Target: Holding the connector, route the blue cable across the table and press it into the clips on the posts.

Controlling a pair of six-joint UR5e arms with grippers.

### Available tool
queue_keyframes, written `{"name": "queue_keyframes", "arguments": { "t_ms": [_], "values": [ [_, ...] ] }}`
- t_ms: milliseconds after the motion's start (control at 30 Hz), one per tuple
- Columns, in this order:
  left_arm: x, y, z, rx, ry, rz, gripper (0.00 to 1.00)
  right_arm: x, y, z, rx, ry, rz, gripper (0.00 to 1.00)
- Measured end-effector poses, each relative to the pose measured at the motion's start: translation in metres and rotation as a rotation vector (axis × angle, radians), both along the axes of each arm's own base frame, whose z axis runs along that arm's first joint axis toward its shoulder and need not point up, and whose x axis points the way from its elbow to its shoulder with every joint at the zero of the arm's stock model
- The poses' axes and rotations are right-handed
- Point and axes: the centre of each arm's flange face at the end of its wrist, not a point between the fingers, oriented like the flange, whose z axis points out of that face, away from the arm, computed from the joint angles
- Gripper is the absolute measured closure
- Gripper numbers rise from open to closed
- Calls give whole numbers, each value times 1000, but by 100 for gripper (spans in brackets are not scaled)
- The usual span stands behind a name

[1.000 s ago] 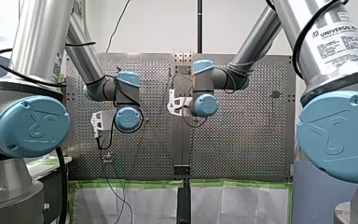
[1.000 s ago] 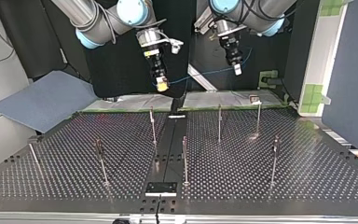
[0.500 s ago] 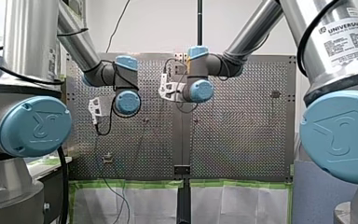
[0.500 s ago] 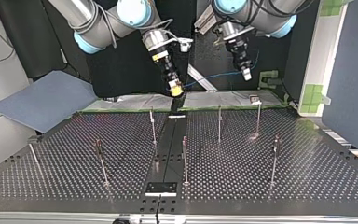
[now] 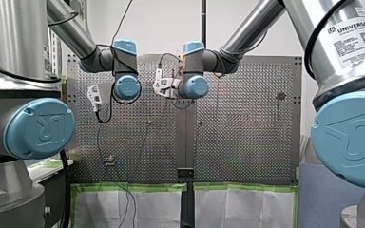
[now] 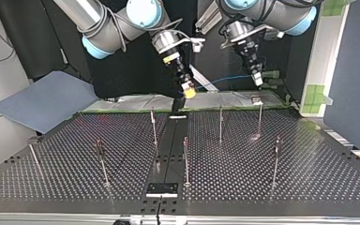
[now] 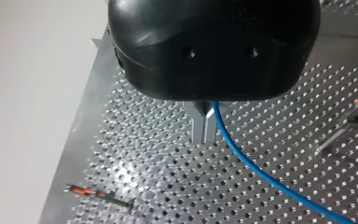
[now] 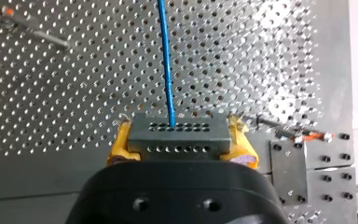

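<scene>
Grey and dotted with small holes, the connector [image 8: 178,135] sits clamped between my right arm's jaws, yellow pads [image 8: 117,148] pressing on either side. The blue cable [image 8: 166,60] leaves its face and runs straight ahead. Further along, my left arm's jaws, thin and metal, are pinched together on the cable, which trails away over the perforated tabletop [image 6: 309,178]. In the top view the cable sags slightly between both arms, above and behind the upright posts [image 6: 221,124], touching none of them.
</scene>
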Motion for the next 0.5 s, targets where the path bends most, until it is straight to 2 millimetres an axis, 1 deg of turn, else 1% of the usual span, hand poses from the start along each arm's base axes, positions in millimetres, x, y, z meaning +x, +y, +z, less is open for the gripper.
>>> {"name": "queue_keyframes", "arguments": {
  "t_ms": [233, 500],
  "values": [
    [11, 13, 17, 4, -25, 24, 100, 10, 0, 21, 2, -1, 8, 100],
    [33, 33, 28, 0, -41, 26, 100, 20, -7, 49, 11, -6, 10, 100]
  ]
}}
